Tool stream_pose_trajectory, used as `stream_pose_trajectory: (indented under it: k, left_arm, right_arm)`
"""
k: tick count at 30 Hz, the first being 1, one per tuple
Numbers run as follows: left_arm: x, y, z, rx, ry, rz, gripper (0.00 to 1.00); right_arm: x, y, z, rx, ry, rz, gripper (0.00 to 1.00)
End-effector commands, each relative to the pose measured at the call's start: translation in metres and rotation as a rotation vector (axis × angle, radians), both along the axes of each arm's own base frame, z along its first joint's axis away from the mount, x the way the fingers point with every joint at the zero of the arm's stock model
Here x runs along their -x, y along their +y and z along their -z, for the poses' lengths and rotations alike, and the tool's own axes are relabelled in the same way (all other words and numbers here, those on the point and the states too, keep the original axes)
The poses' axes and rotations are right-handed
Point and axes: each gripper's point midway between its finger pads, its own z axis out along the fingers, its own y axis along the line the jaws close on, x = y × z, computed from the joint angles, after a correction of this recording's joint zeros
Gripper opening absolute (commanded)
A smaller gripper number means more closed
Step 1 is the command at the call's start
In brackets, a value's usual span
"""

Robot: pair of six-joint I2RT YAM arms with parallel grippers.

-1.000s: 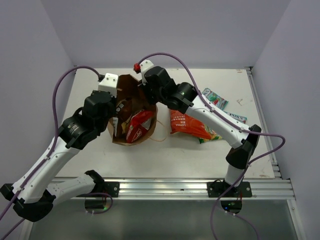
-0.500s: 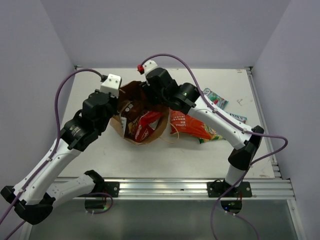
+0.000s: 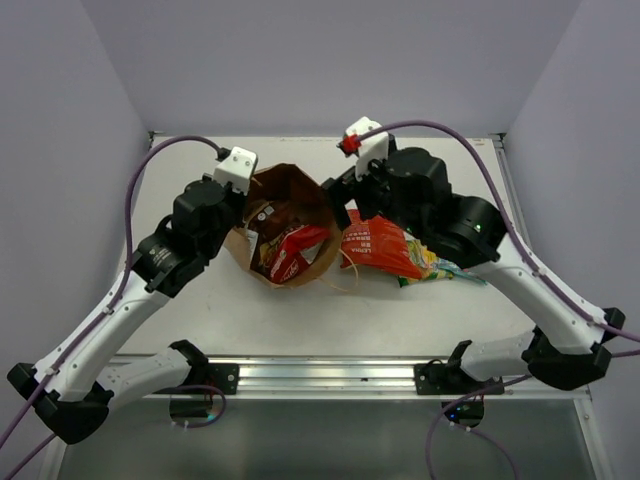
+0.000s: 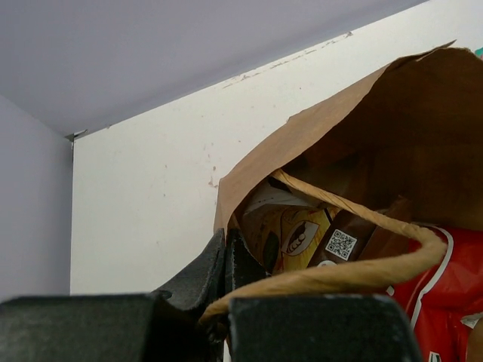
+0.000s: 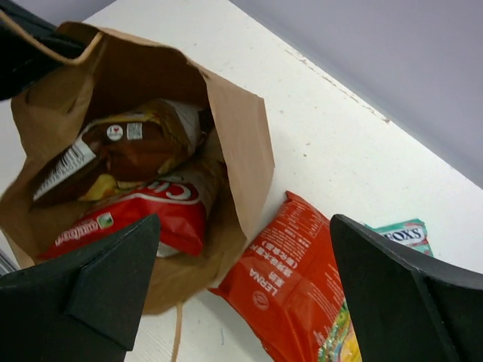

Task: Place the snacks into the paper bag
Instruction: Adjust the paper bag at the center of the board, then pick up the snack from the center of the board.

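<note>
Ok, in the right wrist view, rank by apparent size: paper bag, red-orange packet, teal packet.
Largest: paper bag.
Next: red-orange packet, cut off at the frame edge.
Smallest showing: teal packet, partly hidden, so its true size is unsure.

**White table: paper bag + 3 loose packs**

We see a white table (image 3: pixel 300 320) w/ the paper bag (image 3: pixel 290 185) left of centre, mouth open toward the top cam. Just right of it a red-orange pack (image 3: pixel 378 248) lies flat. A green candy bag (image 3: pixel 428 270) overlaps that pack's right end; we can't tell which is on top. In the right wrist view a teal packet (image 5: pixel 404 234) lies behind them, partly hid.
</note>
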Motion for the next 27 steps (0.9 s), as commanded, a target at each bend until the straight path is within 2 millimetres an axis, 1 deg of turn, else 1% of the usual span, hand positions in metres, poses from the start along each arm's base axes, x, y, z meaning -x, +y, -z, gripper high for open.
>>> stream_pose_trajectory:
  k: [1, 2, 3, 4, 5, 6, 7, 8, 9, 10, 12, 13, 15, 16, 18, 19, 20, 21, 22, 23, 25, 26, 27]
  left_arm:
    - [-0.008, -0.002, -0.021, 0.005, -0.059, 0.004, 0.00]
    - [-0.010, -0.003, -0.019, -0.001, -0.053, 0.002, 0.00]
    - [-0.011, -0.003, -0.019, -0.004, -0.054, 0.004, 0.00]
    - [-0.012, -0.003, -0.019, -0.006, -0.053, 0.003, 0.00]
    - [-0.013, -0.003, -0.018, -0.008, -0.049, 0.003, 0.00]
    - [-0.014, -0.004, -0.018, -0.009, -0.049, 0.006, 0.00]
    - [-0.016, -0.004, -0.017, -0.011, -0.046, 0.007, 0.00]
    - [-0.016, -0.004, -0.017, -0.013, -0.046, 0.007, 0.00]
    - [-0.017, -0.003, -0.018, -0.013, -0.047, 0.006, 0.00]
    - [-0.018, -0.003, -0.018, -0.012, -0.047, 0.004, 0.00]
    - [-0.019, -0.001, -0.020, -0.013, -0.051, 0.000, 0.00]
    - [-0.019, -0.001, -0.021, -0.011, -0.053, 0.000, 0.00]
    - [-0.021, 0.001, -0.020, -0.016, -0.048, -0.005, 0.00]
    - [-0.022, 0.001, -0.019, -0.020, -0.045, -0.005, 0.00]
    - [-0.023, 0.004, -0.019, -0.028, -0.041, -0.013, 0.00]
    - [-0.023, 0.005, -0.019, -0.026, -0.041, -0.013, 0.00]
    - [-0.023, 0.005, -0.019, -0.025, -0.041, -0.012, 0.00]
    - [-0.024, 0.006, -0.020, -0.021, -0.045, -0.013, 0.00]
    - [-0.024, 0.005, -0.021, -0.020, -0.047, -0.009, 0.00]
    - [-0.025, 0.005, -0.021, -0.019, -0.047, -0.007, 0.00]
    - [-0.025, 0.006, -0.023, -0.018, -0.048, -0.009, 0.00]
    - [-0.025, 0.006, -0.023, -0.019, -0.047, -0.009, 0.00]
    - [-0.025, 0.006, -0.023, -0.021, -0.049, -0.010, 0.00]
  right_arm:
    - [0.006, -0.026, -0.005, -0.007, -0.073, 0.031, 0.99]
    - [0.006, -0.036, 0.012, 0.051, -0.065, 0.059, 0.98]
    - [0.010, -0.048, 0.012, 0.059, -0.077, 0.070, 0.99]
    - [0.011, -0.055, 0.019, 0.087, -0.078, 0.083, 0.99]
    - [0.013, -0.063, 0.041, 0.155, -0.063, 0.088, 0.98]
    - [0.014, -0.069, 0.049, 0.181, -0.060, 0.093, 0.99]
    - [0.019, -0.077, 0.053, 0.194, -0.066, 0.093, 0.99]
    - [0.022, -0.081, 0.077, 0.264, -0.044, 0.067, 0.99]
    - [0.026, -0.083, 0.087, 0.289, -0.039, 0.051, 0.99]
    - [0.031, -0.091, 0.106, 0.325, -0.023, 0.042, 0.98]
    - [0.036, -0.094, 0.123, 0.368, -0.022, 0.002, 0.99]
    - [0.040, -0.099, 0.142, 0.396, -0.006, -0.007, 0.98]
    - [0.042, -0.101, 0.157, 0.418, -0.003, -0.023, 0.98]
    - [0.044, -0.105, 0.170, 0.444, 0.013, -0.021, 0.98]
    - [0.044, -0.104, 0.177, 0.432, 0.011, -0.021, 0.98]
    - [0.046, -0.106, 0.193, 0.452, 0.026, -0.031, 0.99]
    - [0.045, -0.102, 0.198, 0.451, 0.015, -0.048, 0.99]
    - [0.046, -0.101, 0.207, 0.469, 0.028, -0.062, 0.99]
    - [0.047, -0.104, 0.221, 0.500, 0.048, -0.067, 0.99]
    - [0.045, -0.103, 0.227, 0.513, 0.047, -0.066, 0.98]
    - [0.043, -0.104, 0.250, 0.555, 0.067, -0.070, 0.98]
    - [0.039, -0.100, 0.252, 0.544, 0.052, -0.073, 0.98]
    - [0.038, -0.099, 0.258, 0.554, 0.058, -0.078, 0.98]
